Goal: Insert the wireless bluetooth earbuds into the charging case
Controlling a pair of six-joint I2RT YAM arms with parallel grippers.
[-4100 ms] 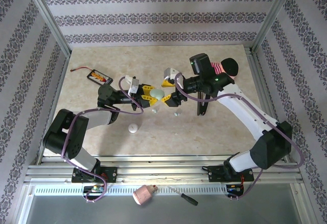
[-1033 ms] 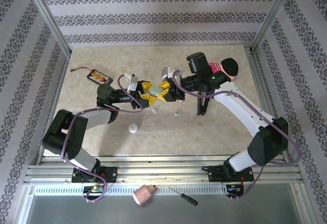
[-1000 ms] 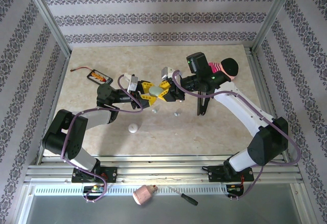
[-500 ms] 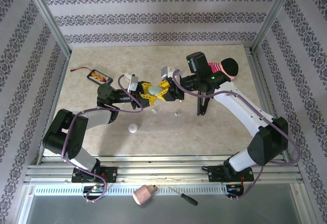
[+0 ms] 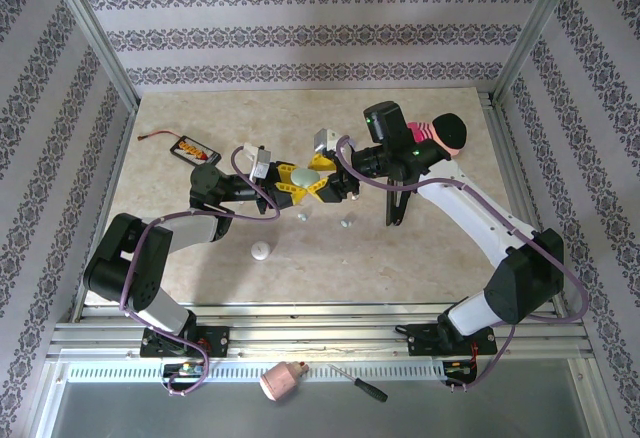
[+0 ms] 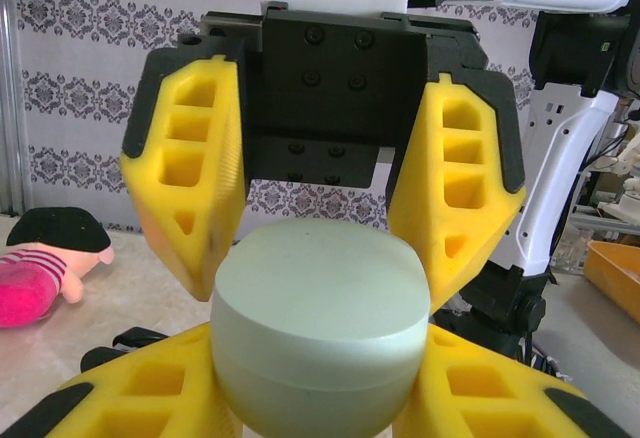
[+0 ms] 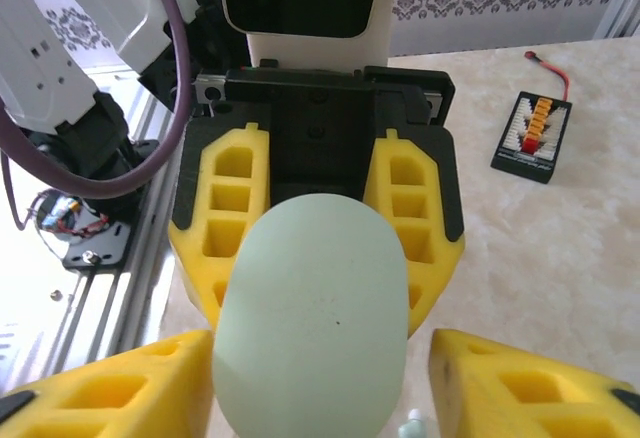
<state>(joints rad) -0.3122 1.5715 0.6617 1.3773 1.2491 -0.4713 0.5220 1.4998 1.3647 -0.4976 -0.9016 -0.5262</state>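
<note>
The mint-green charging case (image 5: 304,174) hangs above the table's middle, lid closed, between the two grippers. My left gripper (image 5: 290,180) is shut on it; in the left wrist view both yellow fingers (image 6: 150,398) press the case (image 6: 320,298) at its sides. My right gripper (image 5: 322,180) faces it from the right and stands open, its fingers (image 7: 500,378) spread wider than the case (image 7: 312,308). Two tiny earbuds (image 5: 304,215) (image 5: 346,223) lie on the table below the case. One mint earbud (image 7: 412,426) shows under the case in the right wrist view.
A small white rounded thing (image 5: 261,250) lies nearer the front. A black charger board (image 5: 192,148) sits at the back left. A pink doll with black hair (image 5: 442,133) lies at the back right, and a black stick (image 5: 393,208) lies under the right arm.
The right gripper's jaws have opened and let go of the case. The left gripper's jaws have stayed closed on it. The case has stayed in place between them.
</note>
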